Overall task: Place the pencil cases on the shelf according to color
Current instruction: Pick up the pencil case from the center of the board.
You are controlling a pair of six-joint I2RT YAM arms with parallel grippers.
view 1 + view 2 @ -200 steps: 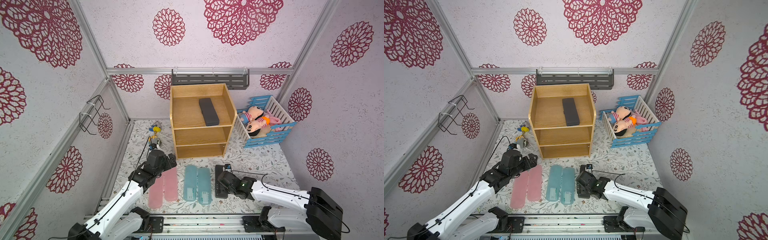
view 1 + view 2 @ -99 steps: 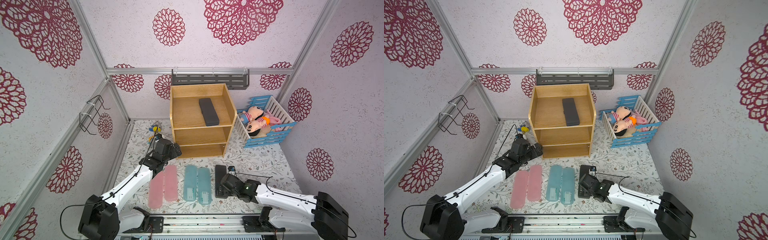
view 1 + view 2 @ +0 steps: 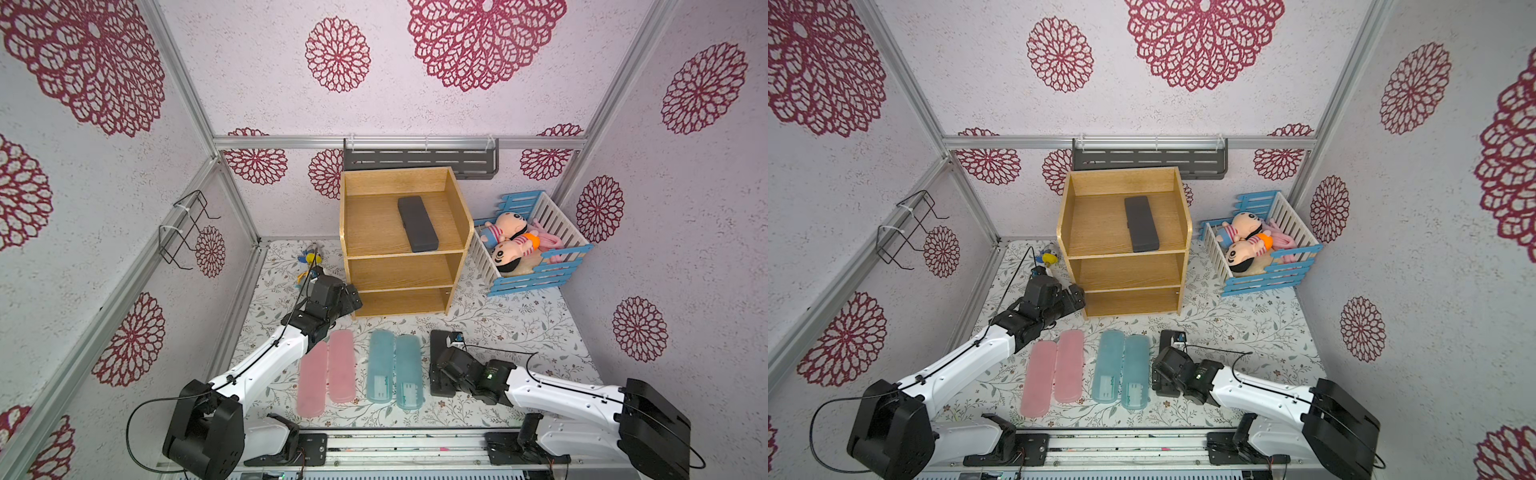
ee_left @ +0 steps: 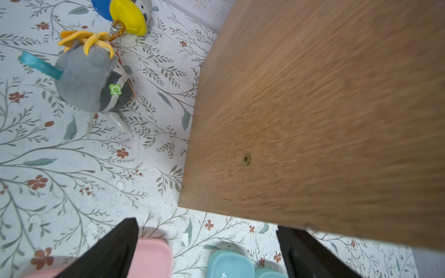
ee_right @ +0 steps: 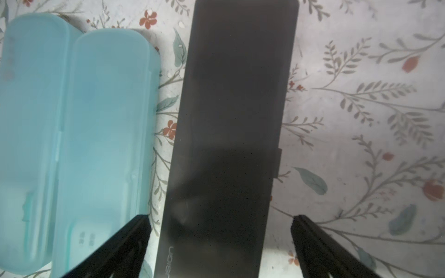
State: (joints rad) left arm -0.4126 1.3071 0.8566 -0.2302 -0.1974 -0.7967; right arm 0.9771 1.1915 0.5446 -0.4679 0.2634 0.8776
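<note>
Spread and empty, the left hand (image 3: 352,300) has swung from the pink cases (image 3: 328,370) to the shelf (image 3: 343,232)'s lower left corner. The right hand (image 5: 220,219) has widened, released, astride the black case (image 5: 231,120) by the worktop (image 3: 519,332)'s front edge; a pickup looks next.

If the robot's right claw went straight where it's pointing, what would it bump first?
Probably the matte black rectangular pencil case on the floral table: the right gripper points down at it, open jaws either side. How close, I cannot tell.
</note>
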